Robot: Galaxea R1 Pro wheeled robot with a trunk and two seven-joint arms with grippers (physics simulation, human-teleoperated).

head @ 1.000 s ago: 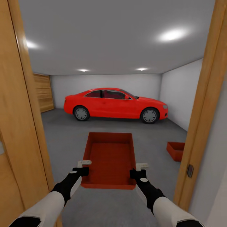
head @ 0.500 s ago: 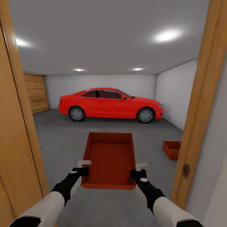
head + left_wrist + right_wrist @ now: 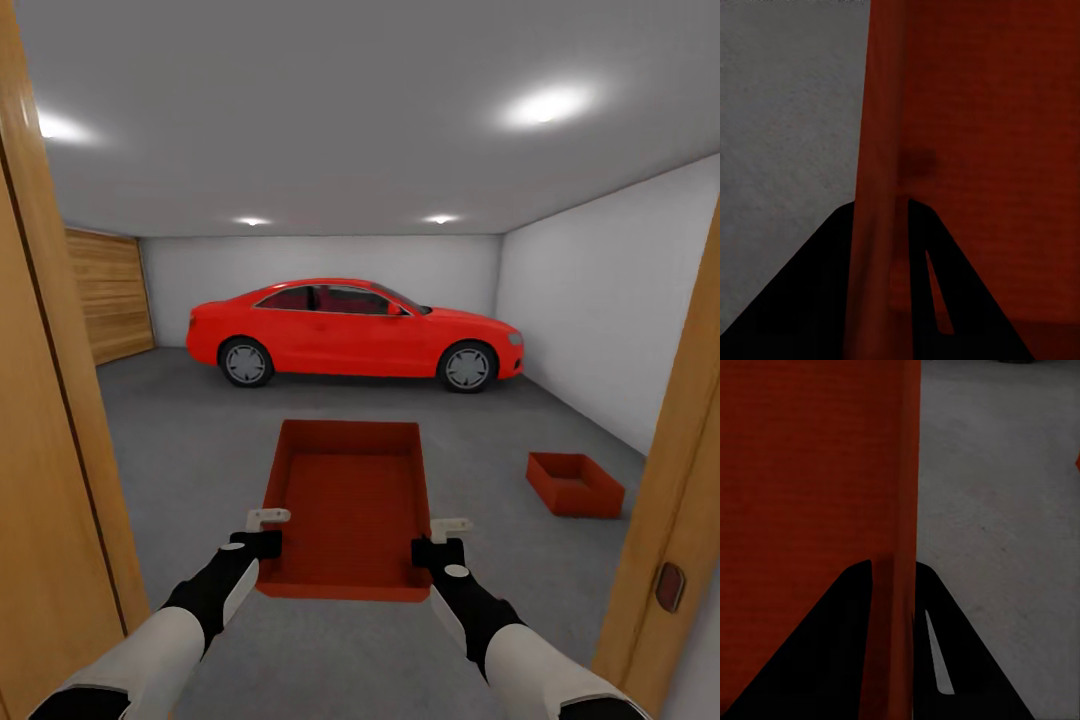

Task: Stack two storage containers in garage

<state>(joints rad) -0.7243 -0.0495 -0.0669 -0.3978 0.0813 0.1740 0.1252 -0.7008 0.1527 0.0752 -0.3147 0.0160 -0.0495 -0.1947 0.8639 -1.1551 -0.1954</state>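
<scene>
I hold one orange-red storage container (image 3: 345, 500) level in front of me, above the dark grey garage floor (image 3: 200, 440). My left gripper (image 3: 262, 532) is shut on its left wall (image 3: 879, 187), and my right gripper (image 3: 440, 538) is shut on its right wall (image 3: 904, 510). In both wrist views a thin red wall runs between the dark fingers. The second storage container (image 3: 574, 484) rests on the floor at the right, near the pale grey wall (image 3: 620, 300).
Wooden door frames stand close on the left (image 3: 50, 450) and right (image 3: 680, 540). A red car (image 3: 352, 332) is parked across the back of the garage. A wooden panel (image 3: 108, 295) covers the far left wall. Open concrete lies between me and the car.
The whole view has shifted as I roll forward through the doorway. The right frame has slid outward, so the container on the floor is in full view. My grip on the held container is unchanged.
</scene>
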